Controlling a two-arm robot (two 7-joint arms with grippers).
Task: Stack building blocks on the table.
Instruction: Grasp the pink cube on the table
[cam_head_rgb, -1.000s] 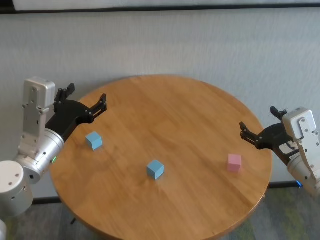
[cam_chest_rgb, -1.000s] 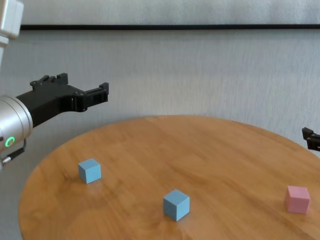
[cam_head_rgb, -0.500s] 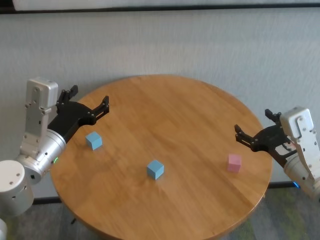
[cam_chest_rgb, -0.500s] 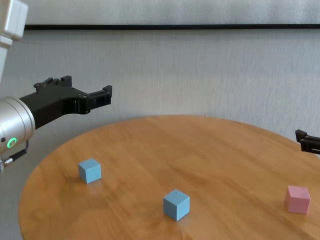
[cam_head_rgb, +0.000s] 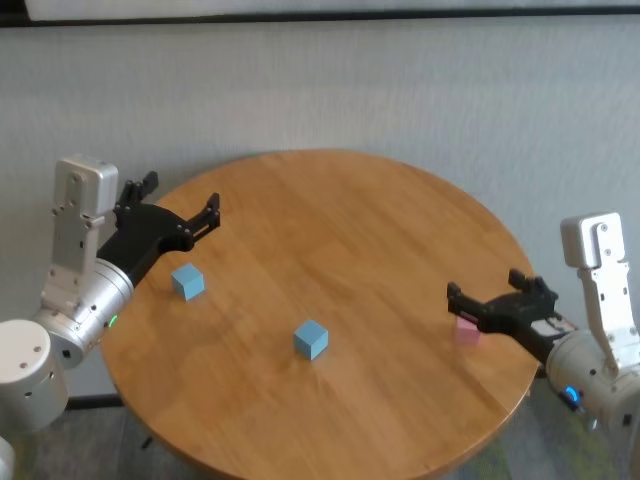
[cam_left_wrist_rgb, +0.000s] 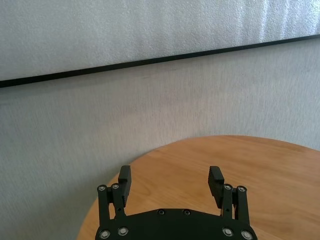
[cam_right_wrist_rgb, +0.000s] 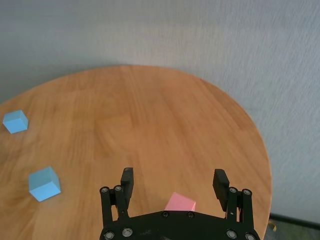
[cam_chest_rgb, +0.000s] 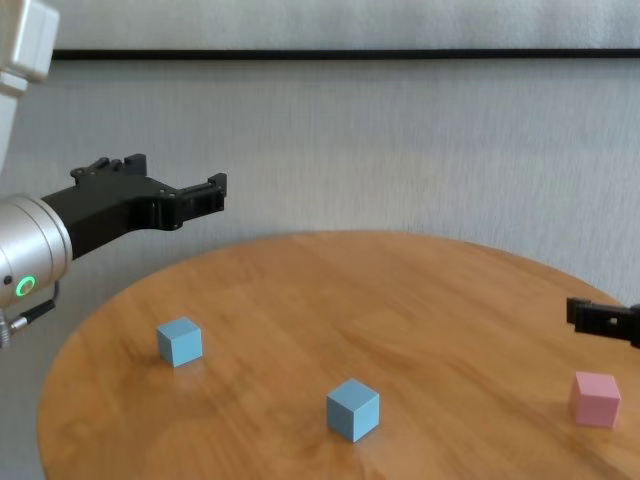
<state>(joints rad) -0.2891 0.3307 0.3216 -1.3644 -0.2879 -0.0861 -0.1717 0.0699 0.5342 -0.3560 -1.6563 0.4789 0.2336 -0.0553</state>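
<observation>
The desk (cam_head_rgb: 340, 220) is round, with a smooth honey-brown wood-grain top, and fills the middle of the head view. Three small matte cubes lie on it, well apart: one light blue block (cam_head_rgb: 187, 281) at the left, a second light blue block (cam_head_rgb: 311, 339) near the centre, and the pink block (cam_head_rgb: 466, 330) at the right, close to the desk's edge. The left gripper (cam_head_rgb: 178, 204) is black, with its fingers spread apart; it hangs above the left rim of the desk, above the first blue cube and touching nothing. The right gripper (cam_head_rgb: 488, 290) reaches in low from the right edge, fingers also apart, directly over the pink block and not closed on it. The far half of the desk is bare wood, and behind it stands a pale textured wall (cam_head_rgb: 400, 90).
</observation>
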